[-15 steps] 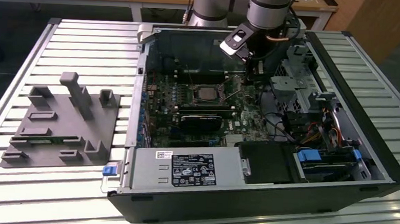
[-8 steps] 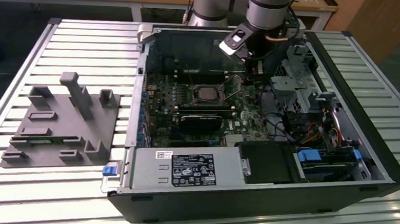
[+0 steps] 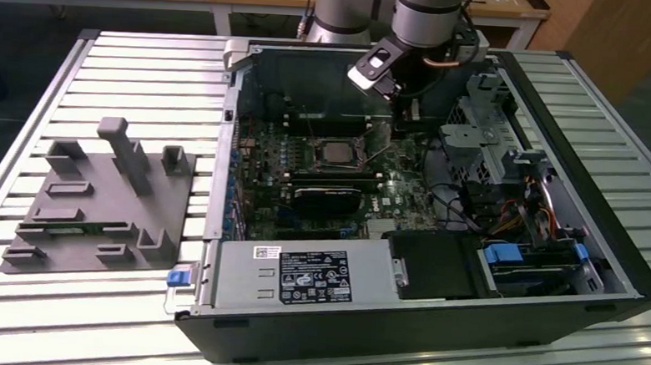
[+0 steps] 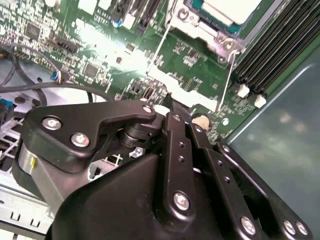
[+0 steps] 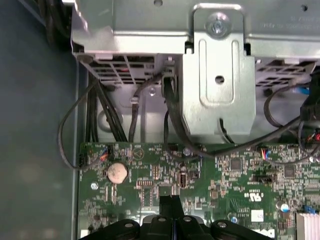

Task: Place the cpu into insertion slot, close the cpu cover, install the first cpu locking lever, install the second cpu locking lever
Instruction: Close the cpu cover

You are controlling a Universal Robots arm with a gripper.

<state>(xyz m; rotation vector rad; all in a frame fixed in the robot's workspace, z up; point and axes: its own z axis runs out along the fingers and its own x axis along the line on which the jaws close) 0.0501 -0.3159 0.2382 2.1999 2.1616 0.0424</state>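
Inside the open computer case [image 3: 589,246], the gripper [image 5: 170,201] hangs low over the green motherboard [image 3: 268,173], its black fingers pressed together with nothing visible between them. Nearby, the cpu [image 4: 232,7] lies flat in the insertion slot [image 3: 356,161], and the cpu cover [image 4: 202,27] appears to frame it. The chip looks light, stiff and fragile, best held by opposite edges. The thin wire lever [image 4: 159,47] looks springy and is likely best pushed near its free end.

In the exterior view we look down from high, and from farther away, onto the whole open computer case [image 3: 407,329]. Both wrist views sit very near and look along the gripper [image 4: 172,107] [image 5: 171,202] at the motherboard [image 3: 271,159] [image 4: 100,50] [image 5: 225,175], which all three views share.
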